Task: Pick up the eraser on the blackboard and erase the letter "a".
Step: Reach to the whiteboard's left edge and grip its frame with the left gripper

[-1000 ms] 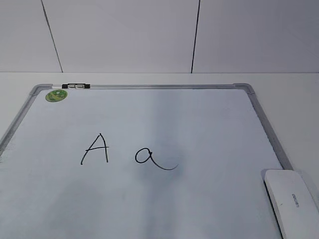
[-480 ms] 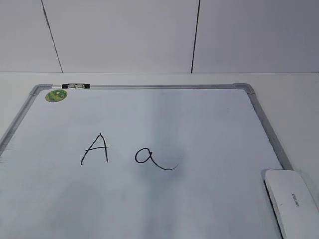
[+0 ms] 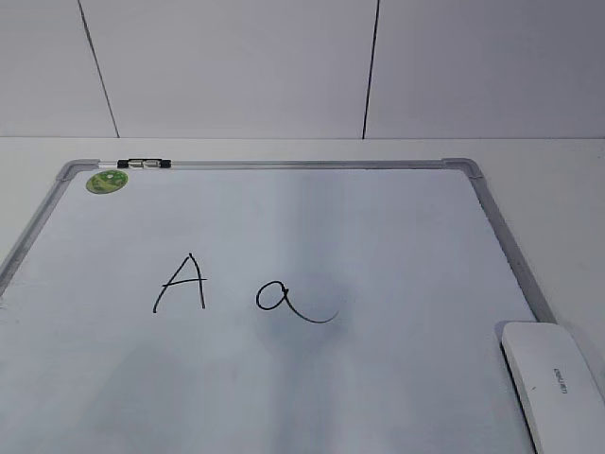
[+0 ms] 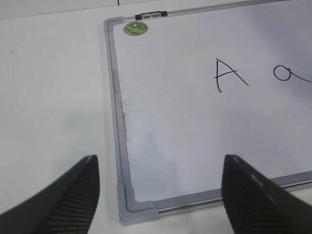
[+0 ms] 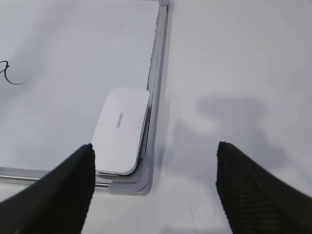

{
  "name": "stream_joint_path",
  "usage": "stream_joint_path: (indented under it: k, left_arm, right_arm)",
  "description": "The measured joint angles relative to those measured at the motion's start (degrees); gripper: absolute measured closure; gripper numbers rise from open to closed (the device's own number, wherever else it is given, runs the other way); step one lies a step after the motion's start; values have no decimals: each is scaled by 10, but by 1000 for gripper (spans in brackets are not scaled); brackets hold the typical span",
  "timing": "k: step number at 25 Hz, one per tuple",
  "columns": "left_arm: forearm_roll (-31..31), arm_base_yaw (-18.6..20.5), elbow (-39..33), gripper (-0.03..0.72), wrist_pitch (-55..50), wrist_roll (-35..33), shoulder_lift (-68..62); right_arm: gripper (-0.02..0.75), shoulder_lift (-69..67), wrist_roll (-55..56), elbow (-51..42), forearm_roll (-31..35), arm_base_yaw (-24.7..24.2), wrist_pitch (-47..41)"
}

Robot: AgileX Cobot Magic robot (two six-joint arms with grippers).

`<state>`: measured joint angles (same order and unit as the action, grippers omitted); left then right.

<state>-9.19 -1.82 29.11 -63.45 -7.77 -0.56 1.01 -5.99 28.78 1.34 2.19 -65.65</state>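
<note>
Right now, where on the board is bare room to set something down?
Bare: the blackboard between the far frame and the letters, and right of the letter "a" up to the eraser. Taken: the near-right corner under the eraser, and the green sticker corner.

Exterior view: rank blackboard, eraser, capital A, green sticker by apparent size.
1. blackboard, by far largest.
2. eraser, though cut off by the frame and nearest the camera.
3. capital A.
4. green sticker, farthest away, so it may look smaller than it is.
</note>
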Motion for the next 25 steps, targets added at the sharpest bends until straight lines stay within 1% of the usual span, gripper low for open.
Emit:
stream_joint_path:
  k: [22,25]
  left_arm:
    - [0,0,0,109,0,0,-2]
    - [0,0,9,111,-3,0,-6]
  right_arm:
    - [146,0,0,0,0,0,0]
    - [146,0,0,0,0,0,0]
